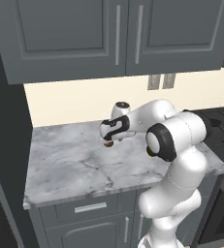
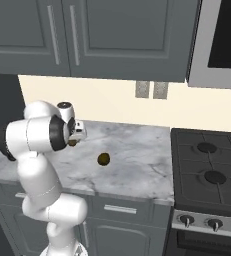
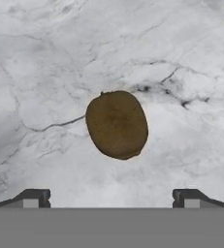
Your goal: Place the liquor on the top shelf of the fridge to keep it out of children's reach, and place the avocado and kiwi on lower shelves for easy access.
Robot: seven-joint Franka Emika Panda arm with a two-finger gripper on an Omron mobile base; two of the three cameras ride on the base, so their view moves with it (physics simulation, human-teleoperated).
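A brown oval kiwi (image 3: 116, 124) lies on the grey marble counter (image 1: 65, 164), straight below my gripper (image 3: 111, 198). The gripper (image 1: 109, 137) hangs a short way above the fruit, open, its two finger tips set wider than the kiwi and apart from it. From the right base view the same kiwi (image 2: 73, 143) peeks out under the hand (image 2: 77, 134). A darker olive-brown fruit (image 2: 103, 159), probably the avocado, rests further right on the counter, half hidden behind my elbow in the left base view (image 1: 149, 151). The liquor and the fridge shelves are out of view.
A tall dark grey body (image 1: 7, 145) closes the counter's left end. Dark panelled wall cabinets (image 1: 118, 34) hang overhead. A black stove (image 2: 209, 165) adjoins the counter on the right, under a microwave (image 2: 222, 40). Wall outlets (image 2: 151, 90) sit on the cream backsplash.
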